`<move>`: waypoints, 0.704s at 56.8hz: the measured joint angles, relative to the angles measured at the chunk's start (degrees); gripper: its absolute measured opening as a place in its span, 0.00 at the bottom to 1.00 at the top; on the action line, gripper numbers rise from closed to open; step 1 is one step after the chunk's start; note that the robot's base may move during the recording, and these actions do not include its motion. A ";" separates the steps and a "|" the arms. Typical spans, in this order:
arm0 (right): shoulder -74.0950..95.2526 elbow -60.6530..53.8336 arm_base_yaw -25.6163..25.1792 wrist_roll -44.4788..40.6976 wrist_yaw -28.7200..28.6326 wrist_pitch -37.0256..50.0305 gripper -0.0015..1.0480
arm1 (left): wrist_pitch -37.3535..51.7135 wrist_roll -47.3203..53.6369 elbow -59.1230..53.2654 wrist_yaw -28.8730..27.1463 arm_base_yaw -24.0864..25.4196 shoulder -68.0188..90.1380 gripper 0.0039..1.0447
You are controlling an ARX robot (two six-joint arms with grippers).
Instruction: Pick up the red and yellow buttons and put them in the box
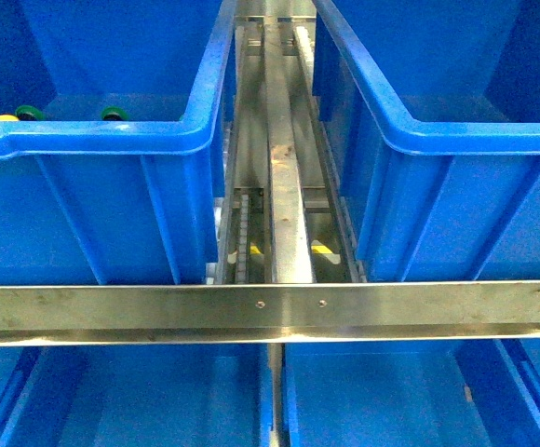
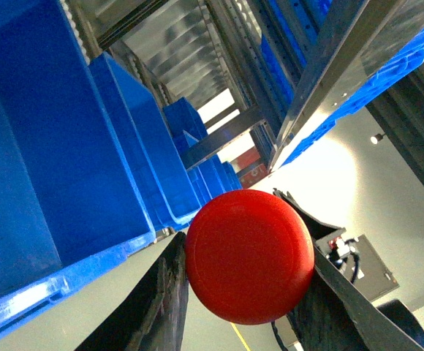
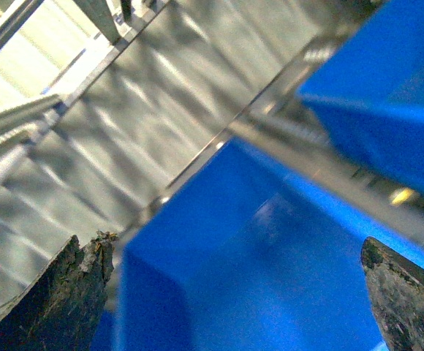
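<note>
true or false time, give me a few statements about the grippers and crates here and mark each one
1. The left gripper is shut on a red button. True.
2. The right gripper is shut on a button too. False: it is open and empty.
3. Neither arm shows in the front view. True.
4. The upper left crate is empty. False: a yellow button and green collars show near its front rim.

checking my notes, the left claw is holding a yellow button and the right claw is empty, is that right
Not quite. The button in the left claw is red, not yellow, as the left wrist view shows. The rest stands: the right claw is empty, open above a blue crate.
</note>
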 joint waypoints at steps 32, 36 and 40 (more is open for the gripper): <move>9.31 1.53 23.15 37.18 3.85 5.05 0.94 | -1.01 2.21 4.02 -0.61 -1.90 1.86 0.31; 9.33 3.30 24.17 36.28 3.85 4.98 0.94 | -1.33 2.40 5.29 -0.74 -1.90 3.63 0.31; 9.33 4.42 24.55 35.19 3.89 4.87 0.94 | -1.42 2.47 6.23 -0.94 -1.92 5.01 0.31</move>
